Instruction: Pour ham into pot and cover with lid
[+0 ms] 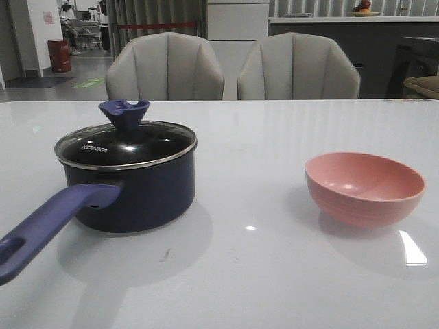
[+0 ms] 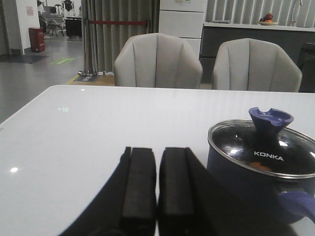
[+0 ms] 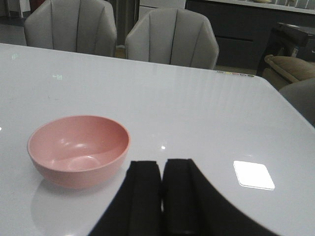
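Note:
The dark navy pot (image 1: 137,188) stands on the left of the white table with its purple-blue handle (image 1: 48,223) pointing toward the front left. The glass lid (image 1: 127,144) with the blue knob (image 1: 123,113) sits on it. Through the glass in the left wrist view, orange ham pieces (image 2: 260,167) show inside the pot (image 2: 246,179). The pink bowl (image 1: 363,186) stands on the right and is empty; it also shows in the right wrist view (image 3: 78,150). My left gripper (image 2: 157,184) is shut and empty beside the pot. My right gripper (image 3: 161,196) is shut and empty near the bowl. Neither gripper shows in the front view.
Two grey chairs (image 1: 164,68) stand behind the table's far edge (image 1: 274,101). A bright light patch (image 3: 253,174) lies on the table near my right gripper.

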